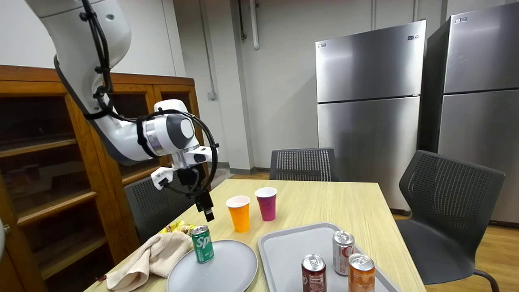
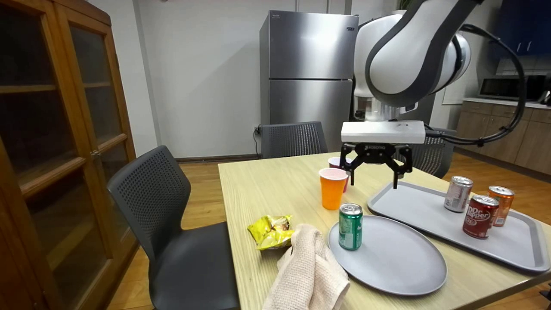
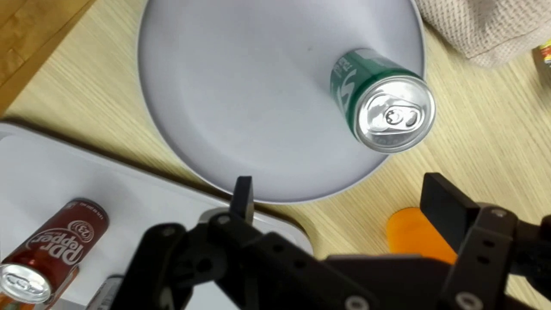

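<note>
1 green, silver-topped can stands upright on the round gray plate.

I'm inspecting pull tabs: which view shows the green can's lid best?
The wrist view: there the green can shows its lid large and nearly face-on, pull tab clear. Both exterior views show the can standing on the round plate, its lid smaller and foreshortened.

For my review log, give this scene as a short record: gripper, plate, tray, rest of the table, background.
Gripper: jaws open, nothing between them, above the table
Plate: holds the green can, upright near the rim
Tray: holds the red can, orange can and silver can, all upright
On table: orange cup and purple cup, both upright; cloth beside the plate; yellow packet by the cloth
Background: chairs, fridges, wooden cabinet
</note>
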Available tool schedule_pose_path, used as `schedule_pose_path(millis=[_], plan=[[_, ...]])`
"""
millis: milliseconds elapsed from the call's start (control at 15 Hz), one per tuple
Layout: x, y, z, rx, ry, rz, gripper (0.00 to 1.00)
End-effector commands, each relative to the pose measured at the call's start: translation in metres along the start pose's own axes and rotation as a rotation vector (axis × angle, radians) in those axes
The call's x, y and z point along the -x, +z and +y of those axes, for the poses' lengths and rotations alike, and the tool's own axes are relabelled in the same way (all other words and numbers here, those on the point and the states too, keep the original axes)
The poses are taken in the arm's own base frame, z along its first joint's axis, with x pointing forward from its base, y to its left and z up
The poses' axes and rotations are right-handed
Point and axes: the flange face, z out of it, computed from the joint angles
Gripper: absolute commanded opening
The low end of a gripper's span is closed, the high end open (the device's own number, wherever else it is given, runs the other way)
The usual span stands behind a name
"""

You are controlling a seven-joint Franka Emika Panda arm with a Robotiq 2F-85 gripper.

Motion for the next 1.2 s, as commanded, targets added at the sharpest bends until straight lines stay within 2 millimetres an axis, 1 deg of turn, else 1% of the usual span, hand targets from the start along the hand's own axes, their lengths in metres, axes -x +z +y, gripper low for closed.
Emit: schedule_pose_path(millis=[0, 200, 533, 1133], plan=[[-0.001, -0.014, 0.041, 0.019, -0.03, 0.005, 1.0], [-0.009, -0.013, 0.073, 0.037, -0.013, 0.005, 1.0], [-0.026, -0.002, 0.122, 0.058, 0.065, -0.015, 1.0], [-0.062, 0.029, 0.206, 0.09, 0.285, -0.052, 1.0]])
